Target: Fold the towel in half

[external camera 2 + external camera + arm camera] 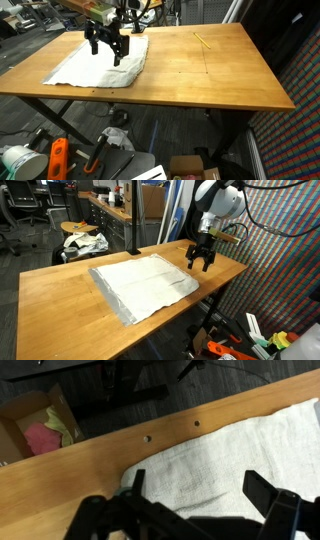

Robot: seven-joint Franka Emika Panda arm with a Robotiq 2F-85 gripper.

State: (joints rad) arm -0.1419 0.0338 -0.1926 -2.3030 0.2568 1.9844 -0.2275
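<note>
Gripper hangs w/ fingers spread wide, nothing held betw. them. Towel lies flat on the table, its edge right under the fingertips. Rest of the cloth stretches away behind them, w/ bare wood just ahead in wrist view.

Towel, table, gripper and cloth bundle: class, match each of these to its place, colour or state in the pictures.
Column one:
1. towel
2. table
3. gripper
4. patterned cloth bundle

Column two:
A. brown wooden top
B. jaws open, hanging over the towel
C. spread flat on the tabletop
D. crumpled, off the table, behind it

Pairs: 1-C, 2-A, 3-B, 4-D
</note>
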